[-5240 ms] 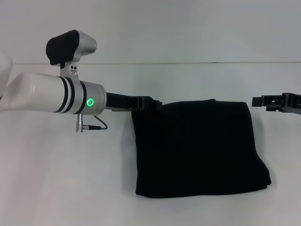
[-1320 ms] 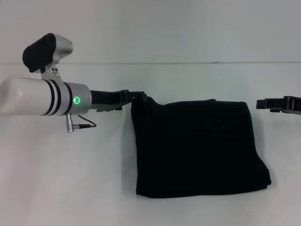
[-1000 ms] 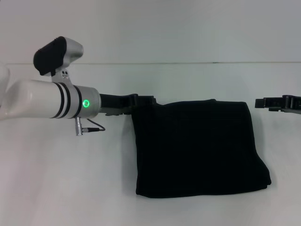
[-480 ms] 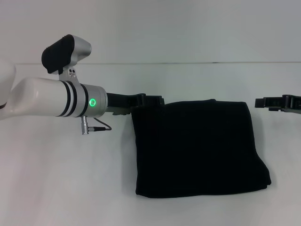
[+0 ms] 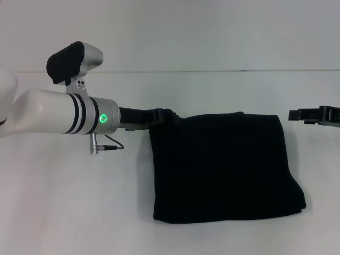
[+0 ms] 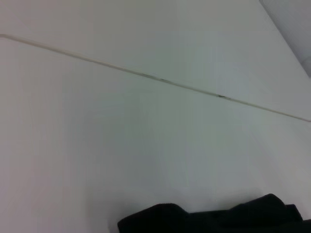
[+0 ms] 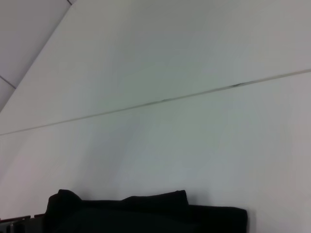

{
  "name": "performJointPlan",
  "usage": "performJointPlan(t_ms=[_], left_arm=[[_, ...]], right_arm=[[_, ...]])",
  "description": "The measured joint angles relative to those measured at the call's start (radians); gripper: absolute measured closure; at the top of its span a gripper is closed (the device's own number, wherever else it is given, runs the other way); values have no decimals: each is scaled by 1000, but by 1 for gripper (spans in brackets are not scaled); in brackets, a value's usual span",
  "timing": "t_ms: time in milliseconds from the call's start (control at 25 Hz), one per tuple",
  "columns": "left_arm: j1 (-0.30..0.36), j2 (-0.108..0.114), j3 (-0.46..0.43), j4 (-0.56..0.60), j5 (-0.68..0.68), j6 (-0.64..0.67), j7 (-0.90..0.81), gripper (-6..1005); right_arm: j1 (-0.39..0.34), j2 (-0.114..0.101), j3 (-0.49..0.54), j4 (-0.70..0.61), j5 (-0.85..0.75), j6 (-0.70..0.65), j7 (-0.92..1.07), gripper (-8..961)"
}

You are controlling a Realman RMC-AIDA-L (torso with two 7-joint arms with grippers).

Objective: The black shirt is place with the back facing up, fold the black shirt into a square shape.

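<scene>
The black shirt [image 5: 223, 164] lies flat on the white table [image 5: 74, 202] as a folded, roughly square pad, in the middle of the head view. My left gripper [image 5: 166, 115] reaches in from the left and sits at the shirt's far left corner, level with its far edge. My right gripper [image 5: 295, 114] hovers at the right edge of the view, a short gap away from the shirt's far right corner. The shirt's edge also shows in the left wrist view [image 6: 218, 221] and in the right wrist view [image 7: 146, 211].
The left forearm [image 5: 58, 114], white with a green light, crosses the left part of the table. A thin seam [image 5: 212, 71] runs across the table, which goes on beyond it. Bare white table surrounds the shirt.
My left arm shifted only a little, staying at the shirt's far left corner. The shirt and my right gripper have not moved.
</scene>
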Motion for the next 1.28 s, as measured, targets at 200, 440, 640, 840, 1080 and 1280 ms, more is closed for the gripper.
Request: performJointPlan(t_ms=[200, 440, 640, 840, 1080, 1280], left_arm=[[0, -2, -1, 1, -4, -6, 6, 426], [0, -13, -5, -5, -4, -32, 6, 641], [1, -19, -7, -3, -5, -33, 6, 809], [1, -19, -9, 0, -8, -45, 6, 944], [1, -13, -10, 0, -30, -56, 13, 965], [0, -11, -10, 1, -32, -56, 13, 966]], right_arm=[[0, 0, -1, 4, 0, 3, 0, 299], [0, 0, -1, 4, 0, 4, 0, 299], [-1, 0, -1, 5, 0, 5, 0, 299], [-2, 0, -1, 6, -1, 5, 0, 299], [-4, 0, -1, 6, -1, 5, -1, 299], [-5, 0, -1, 6, -2, 8, -1, 299]])
